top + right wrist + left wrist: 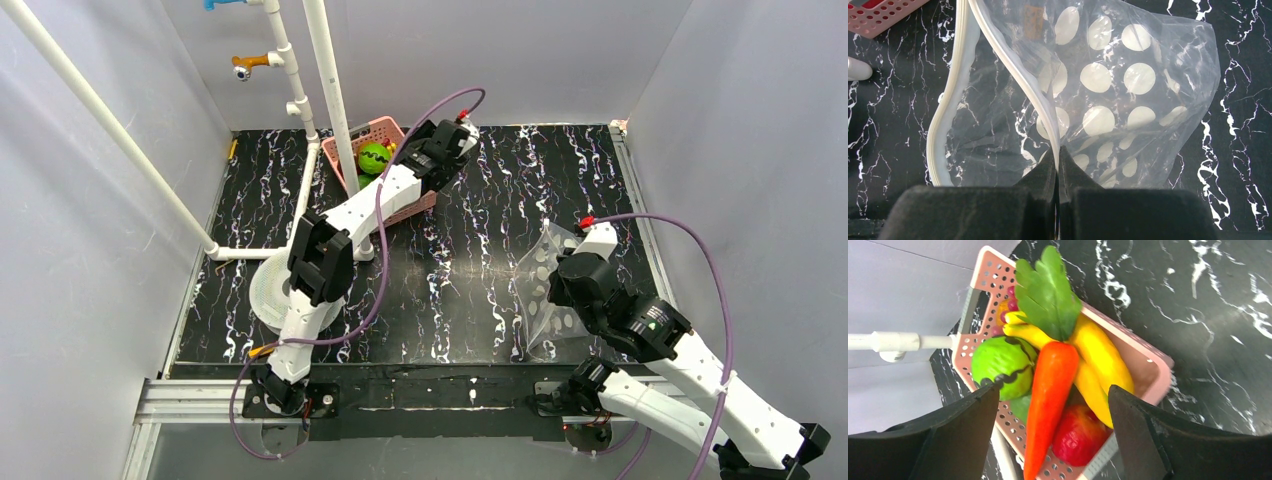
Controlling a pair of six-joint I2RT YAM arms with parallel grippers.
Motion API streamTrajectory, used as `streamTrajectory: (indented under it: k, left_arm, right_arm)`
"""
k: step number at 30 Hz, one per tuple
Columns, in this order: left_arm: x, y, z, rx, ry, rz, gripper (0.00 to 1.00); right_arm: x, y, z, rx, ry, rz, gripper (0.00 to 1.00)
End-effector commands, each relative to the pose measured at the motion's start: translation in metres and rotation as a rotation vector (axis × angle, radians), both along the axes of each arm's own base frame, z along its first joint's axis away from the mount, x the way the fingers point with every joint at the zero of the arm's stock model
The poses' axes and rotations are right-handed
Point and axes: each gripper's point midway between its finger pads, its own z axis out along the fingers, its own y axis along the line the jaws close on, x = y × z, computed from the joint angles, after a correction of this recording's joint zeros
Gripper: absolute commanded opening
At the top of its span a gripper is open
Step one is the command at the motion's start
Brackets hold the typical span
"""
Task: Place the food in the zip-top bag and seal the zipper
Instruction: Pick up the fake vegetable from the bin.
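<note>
The food lies in a pink basket point(1154, 367) at the back: an orange carrot point(1048, 395) with a green leaf top, yellow bananas point(1103, 355), a green round fruit point(1000, 362) and a red apple point(1079, 435). My left gripper point(1053, 432) is open and hovers over the basket point(352, 135), fingers astride the carrot and apple. The clear zip-top bag point(1128, 90) with white dots is held up over the table at the right point(547, 285), its mouth open. My right gripper point(1058, 152) is shut on one lip of the zipper point(1020, 75); the other lip point(948, 107) curves away to the left.
White pipes point(330, 80) stand at the back left next to the basket. A pale round disc point(268, 290) lies by the left arm. Grey walls enclose the black marbled table point(470, 260) on three sides.
</note>
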Motion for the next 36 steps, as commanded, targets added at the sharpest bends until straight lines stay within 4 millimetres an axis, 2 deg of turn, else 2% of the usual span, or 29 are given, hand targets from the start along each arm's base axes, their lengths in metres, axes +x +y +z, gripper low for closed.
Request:
streamTrajectory:
  k: [1,3,5,9,11,17,21,25,27,29,31,34,36]
  left_arm:
    - [0.018,0.025,-0.002,0.048,0.012,0.078,0.76]
    - [0.022,0.030,-0.008,0.046,0.017,0.086,0.71]
    - [0.025,0.034,-0.019,0.045,0.039,0.093,0.69]
    - [0.033,0.042,-0.036,0.058,0.078,0.102,0.77]
    - [0.037,0.043,-0.044,0.060,0.104,0.090,0.77]
    - [0.034,0.041,-0.068,0.064,0.152,0.078,0.59]
    - [0.038,0.045,-0.065,0.089,0.121,0.087,0.44]
    - [0.041,0.040,-0.029,0.070,0.050,0.083,0.27]
    - [0.039,0.033,0.001,0.054,0.008,0.065,0.19]
    - [0.033,0.020,0.036,0.019,-0.048,0.039,0.17]
    - [0.019,0.008,0.077,-0.065,-0.102,0.010,0.17]
    - [-0.011,-0.011,0.122,-0.243,-0.106,-0.048,0.18]
    - [-0.037,-0.023,0.147,-0.401,-0.061,-0.098,0.14]
  right_arm:
    - [0.004,0.004,0.010,0.031,-0.041,0.011,0.01]
    - [0.004,0.004,0.010,0.035,-0.042,0.010,0.01]
    - [0.004,0.004,0.009,0.035,-0.042,0.011,0.01]
    - [0.006,0.007,0.008,0.027,-0.039,0.019,0.01]
    - [0.006,0.008,0.007,0.022,-0.035,0.025,0.01]
    - [0.009,0.012,0.009,0.020,-0.038,0.034,0.01]
    - [0.009,0.012,0.011,0.024,-0.042,0.036,0.01]
    - [0.010,0.014,0.010,0.025,-0.037,0.042,0.01]
    - [0.010,0.018,0.010,0.032,-0.028,0.052,0.01]
    - [0.009,0.026,0.010,0.054,-0.012,0.071,0.01]
    - [0.009,0.035,0.010,0.091,-0.001,0.093,0.01]
    - [0.011,0.048,0.010,0.132,0.014,0.115,0.01]
    - [0.012,0.053,0.011,0.149,0.027,0.123,0.01]
